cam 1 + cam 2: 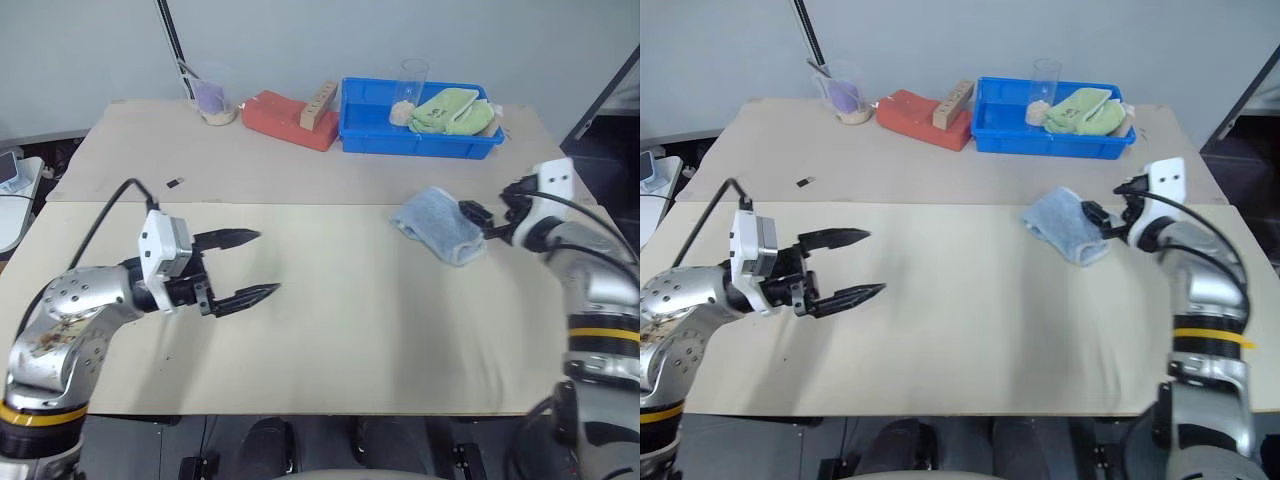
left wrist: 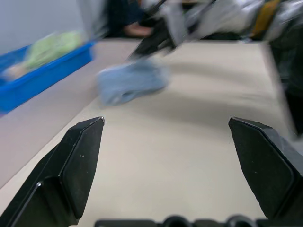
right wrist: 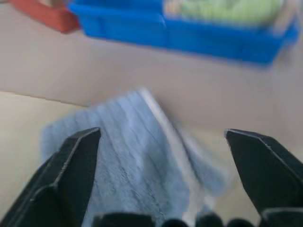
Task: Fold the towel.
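Note:
The towel (image 1: 438, 224), light blue terry cloth, lies folded into a small bundle on the right part of the table; it shows as well in the right wrist view (image 3: 137, 156) and the left wrist view (image 2: 130, 81). My right gripper (image 1: 478, 222) hangs at the towel's right end, open, with nothing between its fingers (image 3: 71, 165). Far to the left, over the bare tabletop, my left gripper (image 1: 250, 265) stands open and empty, pointing toward the towel.
A blue bin (image 1: 420, 135) at the back holds a light green cloth (image 1: 455, 110) and a clear glass (image 1: 408, 90). Beside it lie a red block (image 1: 285, 120) with a wooden piece and a plastic cup (image 1: 212, 98). A small dark bit (image 1: 174, 182) lies at back left.

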Robot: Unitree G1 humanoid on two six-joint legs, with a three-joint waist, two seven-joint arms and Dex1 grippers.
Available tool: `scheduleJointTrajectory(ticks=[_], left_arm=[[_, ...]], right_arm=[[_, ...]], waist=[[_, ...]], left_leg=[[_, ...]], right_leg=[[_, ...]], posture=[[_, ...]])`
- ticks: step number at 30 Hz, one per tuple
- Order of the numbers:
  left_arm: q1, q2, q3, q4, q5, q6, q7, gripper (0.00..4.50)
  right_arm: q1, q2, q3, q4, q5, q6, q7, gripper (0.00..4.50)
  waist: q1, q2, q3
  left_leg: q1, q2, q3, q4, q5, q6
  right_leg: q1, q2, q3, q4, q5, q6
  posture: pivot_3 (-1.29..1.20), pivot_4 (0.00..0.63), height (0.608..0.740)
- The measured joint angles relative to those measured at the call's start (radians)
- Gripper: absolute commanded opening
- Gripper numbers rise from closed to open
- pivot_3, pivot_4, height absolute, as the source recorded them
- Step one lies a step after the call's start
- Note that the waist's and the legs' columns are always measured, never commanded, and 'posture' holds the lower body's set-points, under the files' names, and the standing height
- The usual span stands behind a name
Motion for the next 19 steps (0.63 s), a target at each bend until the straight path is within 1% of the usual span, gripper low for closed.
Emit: scheduleJointTrajectory(ticks=[3, 5, 7, 9, 13, 19], left_arm=[[0.076, 0.035, 0.058, 0.003, 0.056, 0.017, 0.045, 4.50], [0.150, 0.053, 0.101, 0.003, 0.095, 0.013, 0.058, 4.50], [0.211, 0.062, 0.141, 0.012, 0.127, 0.014, 0.066, 4.50], [0.246, 0.062, 0.176, 0.013, 0.132, 0.013, 0.067, 4.50], [0.287, 0.054, 0.219, 0.010, 0.129, 0.014, 0.068, 4.50], [0.297, 0.040, 0.219, 0.009, 0.129, 0.015, 0.074, 4.50]], right_arm=[[0.086, -0.104, 0.028, -0.131, 0.021, -0.020, 0.171, 4.48], [0.176, -0.166, 0.045, -0.204, 0.049, -0.035, 0.292, 4.48], [0.247, -0.213, 0.047, -0.253, 0.072, -0.035, 0.386, 4.48], [0.284, -0.243, 0.046, -0.293, 0.094, -0.035, 0.439, 4.48], [0.312, -0.253, 0.041, -0.326, 0.109, -0.034, 0.462, 4.48], [0.310, -0.249, 0.043, -0.322, 0.107, -0.034, 0.456, 4.48]], waist=[[0.001, 0.000, 0.000], [0.001, 0.000, 0.000], [0.001, 0.000, 0.000], [0.002, -0.001, 0.000], [0.008, -0.001, 0.000], [0.022, -0.001, 0.000]], left_leg=[[0.001, 0.000, 0.000, -0.002, 0.000, 0.000], [0.002, 0.000, 0.001, -0.004, 0.000, 0.000], [0.002, 0.000, 0.001, -0.004, 0.000, 0.000], [0.002, 0.000, 0.002, -0.003, 0.000, 0.000], [0.005, 0.000, 0.003, -0.003, 0.000, 0.000], [0.005, 0.000, 0.005, -0.003, 0.000, -0.001]], right_leg=[[0.001, 0.000, 0.000, 0.000, 0.000, 0.000], [0.000, 0.000, 0.000, -0.001, 0.000, 0.000], [0.000, -0.001, 0.000, -0.001, 0.000, 0.000], [0.000, -0.001, 0.000, -0.001, -0.001, -0.001], [0.001, -0.001, 0.000, -0.001, -0.001, -0.001], [0.001, -0.001, 0.000, 0.000, -0.001, -0.002]], posture=[[0.00, 0.150, 0.717], [0.00, 0.150, 0.717], [0.00, 0.150, 0.717], [0.00, 0.150, 0.717], [0.00, 0.150, 0.717], [0.00, 0.150, 0.717]])
